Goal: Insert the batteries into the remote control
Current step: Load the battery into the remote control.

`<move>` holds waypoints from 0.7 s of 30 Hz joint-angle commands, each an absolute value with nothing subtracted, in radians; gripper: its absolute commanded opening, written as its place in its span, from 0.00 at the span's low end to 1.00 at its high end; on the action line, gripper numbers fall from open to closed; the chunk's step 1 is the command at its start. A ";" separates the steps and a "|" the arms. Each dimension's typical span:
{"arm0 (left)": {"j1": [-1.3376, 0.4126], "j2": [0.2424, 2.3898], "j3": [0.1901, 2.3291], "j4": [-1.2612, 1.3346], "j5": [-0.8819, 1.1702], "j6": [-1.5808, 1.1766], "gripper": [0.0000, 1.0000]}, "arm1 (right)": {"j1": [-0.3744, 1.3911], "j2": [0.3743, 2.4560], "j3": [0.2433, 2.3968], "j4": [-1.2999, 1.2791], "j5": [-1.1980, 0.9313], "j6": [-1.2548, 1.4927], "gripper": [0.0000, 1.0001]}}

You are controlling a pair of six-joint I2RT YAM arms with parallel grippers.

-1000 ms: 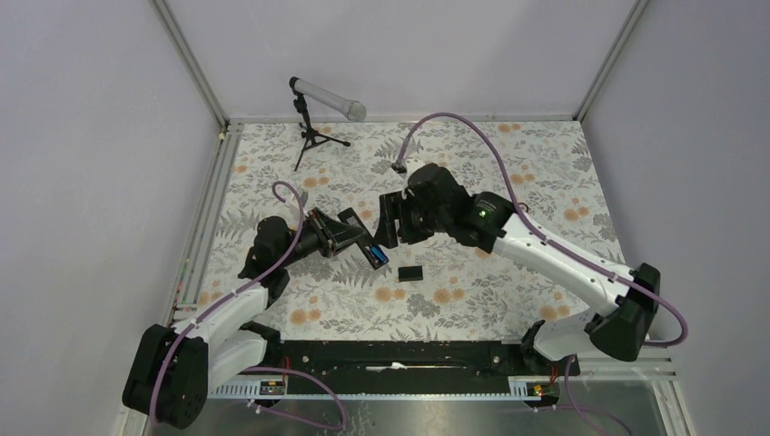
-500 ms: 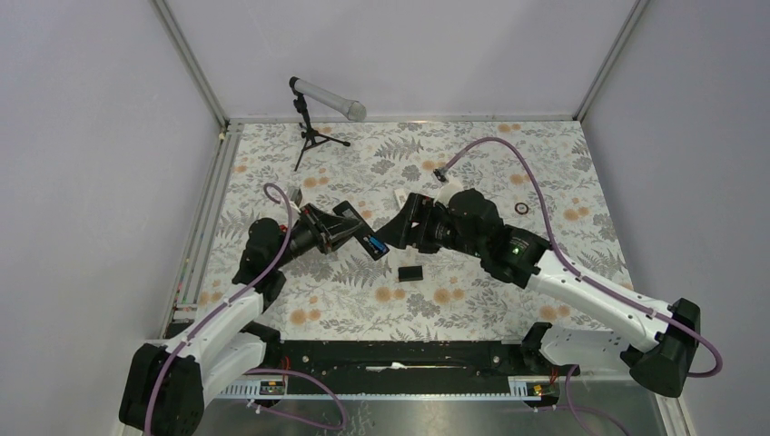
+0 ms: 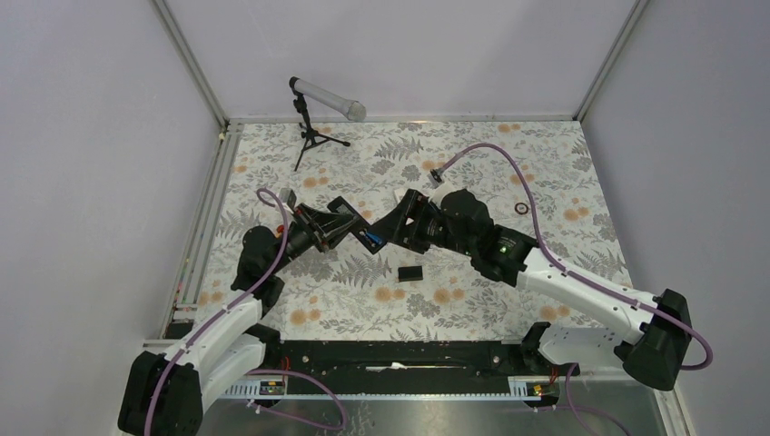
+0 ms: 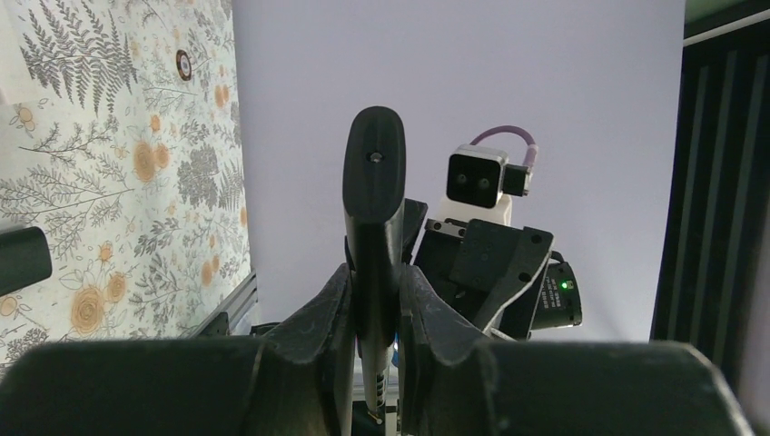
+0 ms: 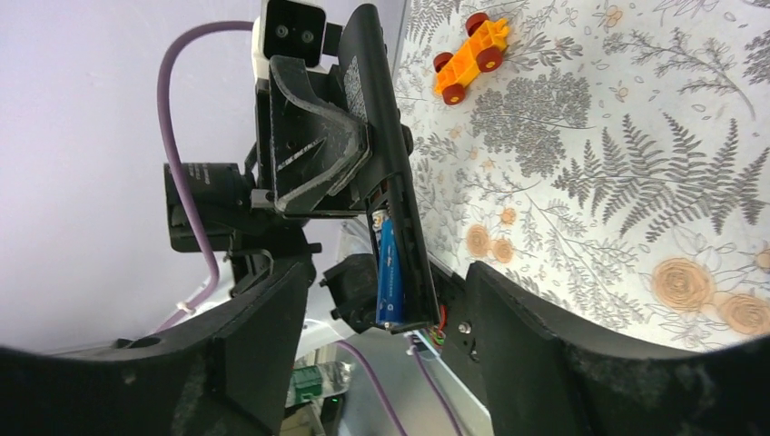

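My left gripper (image 4: 377,304) is pinched narrow on the remote control (image 4: 373,191), clamping its sides and holding it tilted above the table (image 3: 545,173). My right gripper (image 5: 390,341) stands wide and empty, its fingers (image 5: 259,350) flanking the remote's open end; I see no contact. A blue battery (image 5: 389,271) sits in the open compartment, between those spread jaws. A small black cover (image 3: 410,272) lies on the cloth just nearer me. The orange toy car (image 5: 469,47) and the microphone stand (image 3: 313,127) are well apart from the jaws, and the cloth to the right is open.
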State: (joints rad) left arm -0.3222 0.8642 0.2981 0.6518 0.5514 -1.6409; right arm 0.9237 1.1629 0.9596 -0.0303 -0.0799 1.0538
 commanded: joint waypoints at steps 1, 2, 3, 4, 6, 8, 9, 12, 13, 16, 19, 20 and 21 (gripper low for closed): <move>-0.318 0.835 0.327 0.723 0.530 -1.661 0.00 | 0.925 1.180 0.957 0.033 -0.063 1.107 0.66; -0.318 0.833 0.329 0.721 0.531 -1.661 0.00 | 0.925 1.184 0.956 0.037 -0.060 1.109 0.63; -0.318 0.831 0.328 0.719 0.532 -1.661 0.00 | 0.925 1.188 0.954 0.041 -0.059 1.109 0.59; -0.318 0.827 0.328 0.717 0.532 -1.661 0.00 | 0.925 1.193 0.956 0.044 -0.060 1.109 0.57; -0.318 0.823 0.331 0.708 0.533 -1.661 0.00 | 0.925 1.207 0.959 0.047 -0.070 1.106 0.54; -0.318 0.820 0.334 0.700 0.531 -1.660 0.00 | 0.925 1.219 0.960 0.045 -0.081 1.102 0.52; -0.318 0.819 0.336 0.697 0.532 -1.658 0.00 | 0.926 1.223 0.960 0.040 -0.084 1.102 0.51; -0.318 0.812 0.343 0.680 0.534 -1.650 0.00 | 0.925 1.231 0.957 0.030 -0.081 1.099 0.46; -0.318 0.810 0.344 0.676 0.531 -1.648 0.00 | 0.925 1.233 0.957 0.027 -0.078 1.100 0.43; -0.318 0.801 0.348 0.661 0.532 -1.646 0.00 | 0.925 1.244 0.968 0.011 -0.060 1.096 0.39; -0.318 0.797 0.349 0.655 0.534 -1.650 0.00 | 0.925 1.250 0.964 0.032 -0.062 1.101 0.39; -0.318 0.795 0.348 0.655 0.534 -1.654 0.00 | 0.925 1.253 0.960 0.039 -0.064 1.105 0.40; -0.317 0.793 0.349 0.655 0.535 -1.658 0.00 | 0.926 1.256 0.960 0.040 -0.067 1.107 0.40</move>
